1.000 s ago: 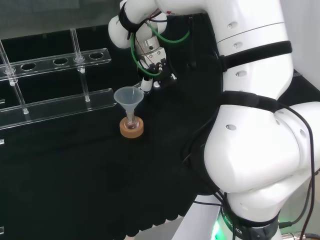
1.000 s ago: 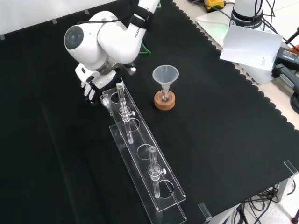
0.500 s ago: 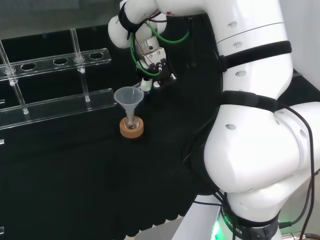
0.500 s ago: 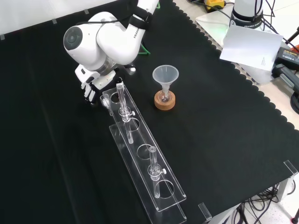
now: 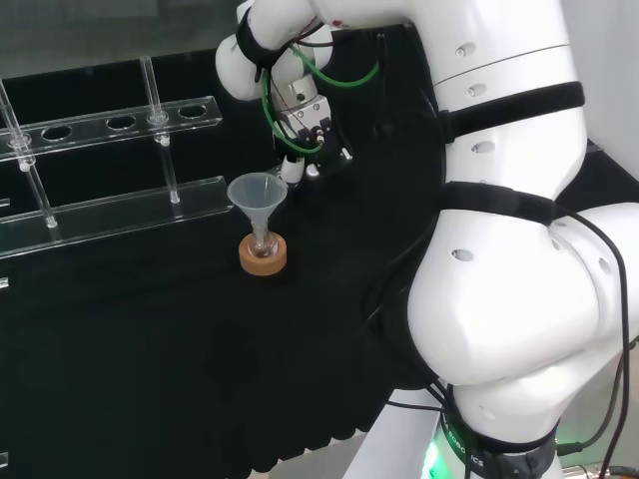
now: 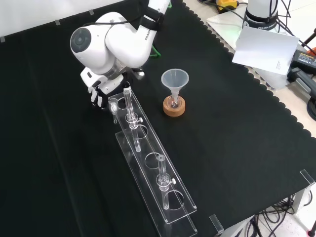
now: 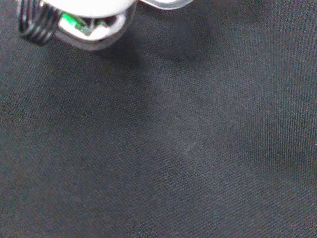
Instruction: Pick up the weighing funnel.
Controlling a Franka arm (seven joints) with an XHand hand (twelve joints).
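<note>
Two risks stand out, as I judge it. One is a slip: the weighing funnel (image 6: 114, 104) is small, clear and smooth, a rounded scoop with a short stem, so a grasp placed off its middle could let it turn or drop back onto the black cloth (image 6: 237, 128). The other is a knock. In the front view it sits at the far end of the clear rack (image 6: 143, 145), just right of the hand (image 6: 97, 94), so a lift drawn toward the rack could catch the rack's plate or the upright glass tube (image 6: 127, 101) beside it. The hand hangs low over the cloth there, left of the funnel (image 6: 175, 79) on its cork ring (image 6: 174, 107). Whether it has closed on the weighing funnel, or whether the piece is clear of the cloth, I cannot tell. The piece shows as a faint pale ring with a thin stem pointing to the near side, easy to lose against the rack's edges.
</note>
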